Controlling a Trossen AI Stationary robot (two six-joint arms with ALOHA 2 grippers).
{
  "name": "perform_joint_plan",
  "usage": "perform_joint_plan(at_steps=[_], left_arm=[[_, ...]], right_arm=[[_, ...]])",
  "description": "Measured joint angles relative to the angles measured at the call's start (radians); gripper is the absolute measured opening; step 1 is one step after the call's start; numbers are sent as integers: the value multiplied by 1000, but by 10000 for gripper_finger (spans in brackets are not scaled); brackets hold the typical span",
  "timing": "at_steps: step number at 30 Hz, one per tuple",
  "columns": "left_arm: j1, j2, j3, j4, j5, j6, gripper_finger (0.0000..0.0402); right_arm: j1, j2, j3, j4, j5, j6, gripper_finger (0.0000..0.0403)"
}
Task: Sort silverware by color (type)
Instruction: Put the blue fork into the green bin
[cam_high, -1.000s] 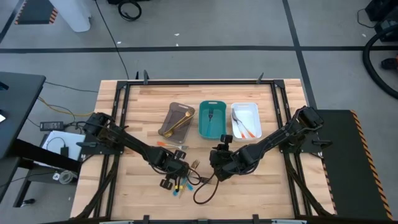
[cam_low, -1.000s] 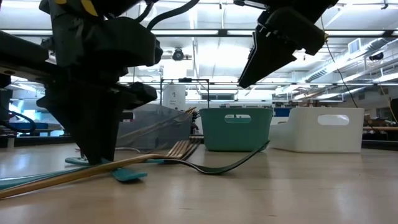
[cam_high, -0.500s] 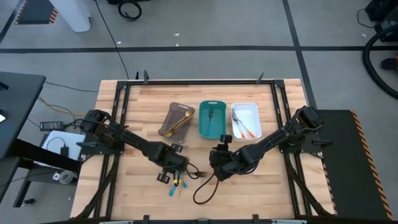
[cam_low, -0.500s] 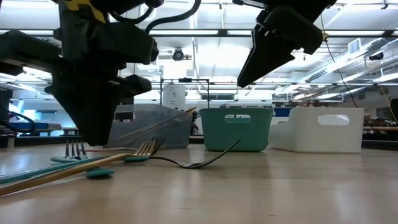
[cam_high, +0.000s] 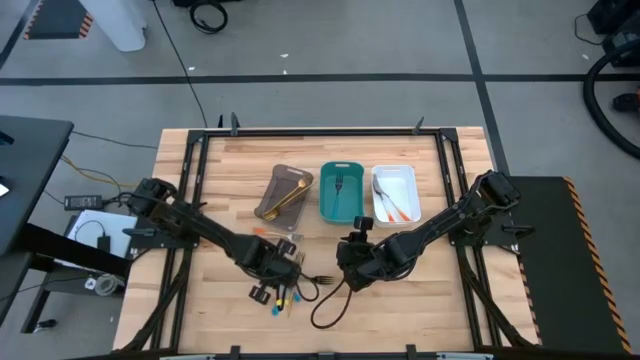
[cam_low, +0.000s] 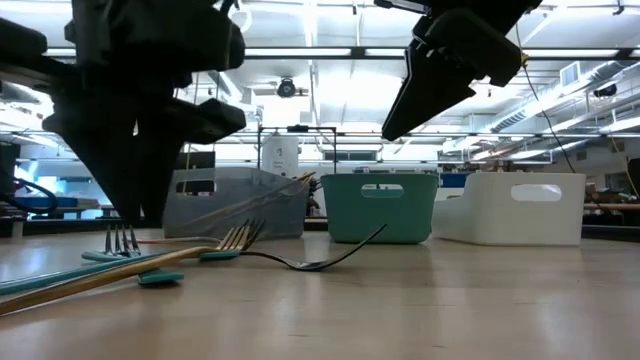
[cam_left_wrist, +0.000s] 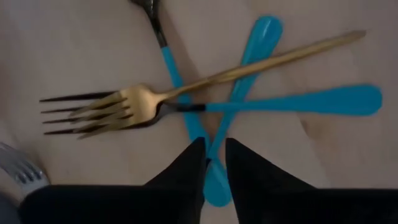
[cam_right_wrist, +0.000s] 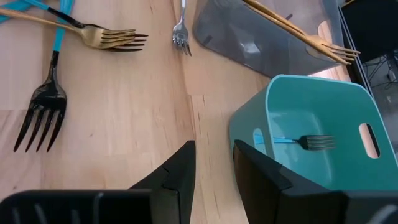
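Observation:
A small pile of silverware lies on the wooden table near its front: a gold fork (cam_left_wrist: 118, 109) crossing several blue handles (cam_left_wrist: 292, 99), with a dark blue-handled fork (cam_right_wrist: 43, 112) beside them. My left gripper (cam_left_wrist: 214, 165) hangs just above the pile (cam_high: 285, 298), its fingers a narrow gap apart and holding nothing; one blue handle shows through the gap. My right gripper (cam_right_wrist: 214, 155) waits open in the air to the right of the pile, in front of the teal tray (cam_high: 340, 205).
At the back stand a grey-brown tray (cam_high: 285, 192) with gold pieces, the teal tray with a blue-handled fork (cam_right_wrist: 311, 142) and a white tray (cam_high: 395, 193) with orange-handled pieces. A silver fork (cam_right_wrist: 180, 31) lies before the grey tray. A black cable loop (cam_high: 325, 310) hangs from my right arm.
My left gripper has risen from the table off the pile. At the start the gold fork and the dark fork slid a little toward the table's left; they have since lain still.

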Motion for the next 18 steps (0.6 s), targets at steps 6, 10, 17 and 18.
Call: perform_joint_plan(at_steps=[6, 10, 17, 18], left_arm=[[-9, 0, 0, 22, 10, -137, 120], [2, -2, 0, 46, 10, -401, 140], [-16, -2, 0, 82, 10, -809, 143], [-22, -2, 0, 96, 9, -860, 143]], right_arm=[[0, 0, 0, 7, 3, 1, 115], [-7, 0, 0, 46, 21, 27, 115], [-25, 0, 0, 66, 127, 87, 115], [-27, 0, 0, 62, 140, 86, 115]])
